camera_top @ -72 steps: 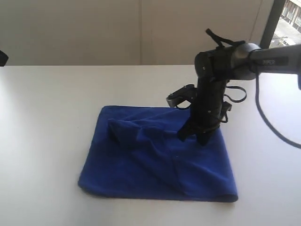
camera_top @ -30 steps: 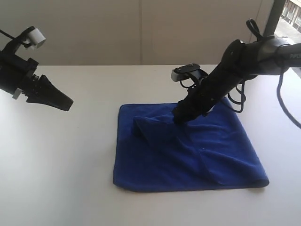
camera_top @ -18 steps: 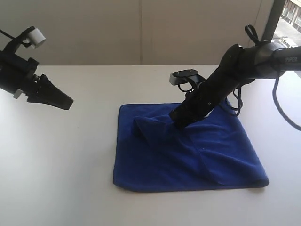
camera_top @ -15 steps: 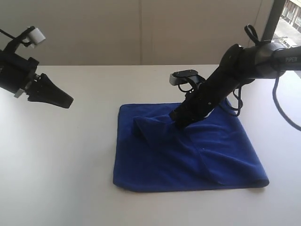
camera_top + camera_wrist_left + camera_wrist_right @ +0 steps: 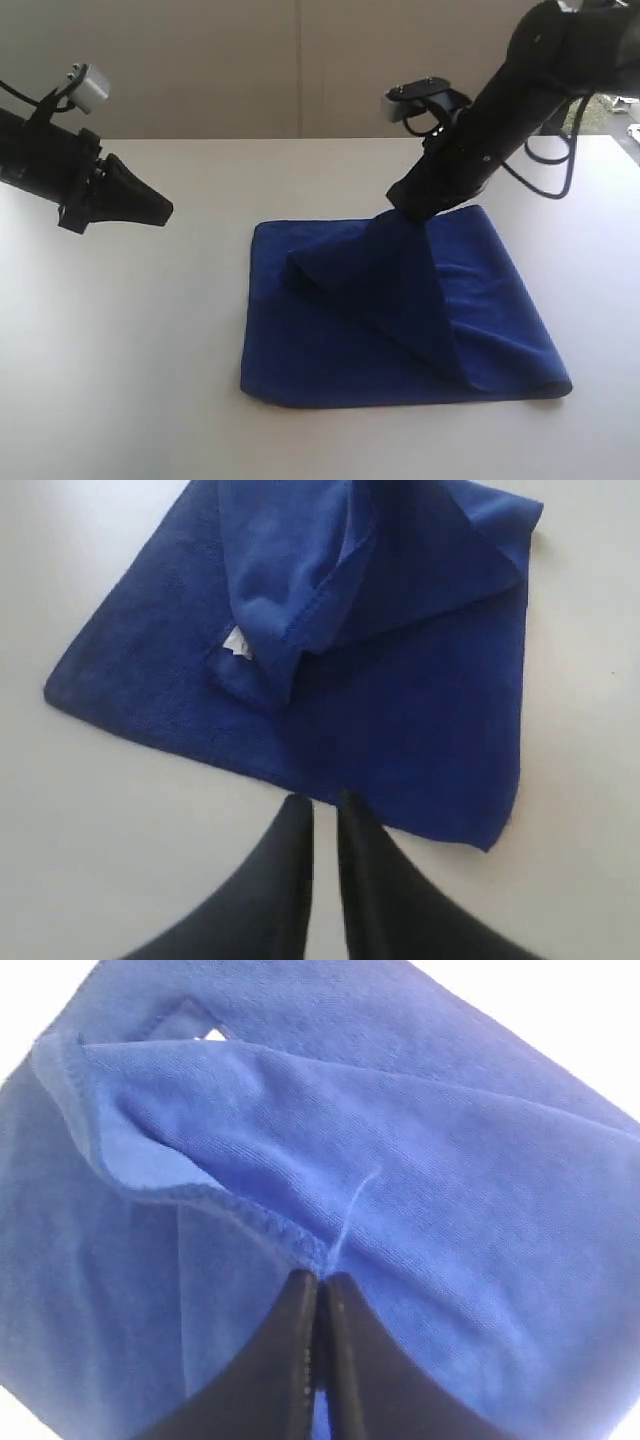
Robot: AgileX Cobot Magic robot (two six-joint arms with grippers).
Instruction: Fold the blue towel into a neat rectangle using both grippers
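Exterior view: a plain white surface [image 5: 140,360] runs back to a pale wall [image 5: 250,60], and little else lies around. The left tool [image 5: 166,210] hangs above the surface on the left, well apart from the cloth, with a small white-grey block [image 5: 88,86] near its wrist. The right arm slants down from the upper right, trailing black cables [image 5: 545,175], and its body hides part of the far edge of the blue towel [image 5: 330,350]. The right tool [image 5: 403,203] sits at the tip of a raised peak of cloth.

In the left wrist view, the left tool's fingers stand slightly apart, with a sliver of surface showing between them and nothing in their hold. In the right wrist view, the right tool's fingers are pressed together on the stitched hem of the towel, pinching it.

The towel lies on the surface right of centre, mostly flat, a rough rectangle with a rounded near-left corner. One layer is pulled up from the far side into a tent-like fold that slopes down towards the near right corner. A smaller bunched fold sits towards the left, and the left wrist view shows a small white tag [image 5: 236,643] beside it. The fabric is deep blue and plush, with soft creases.
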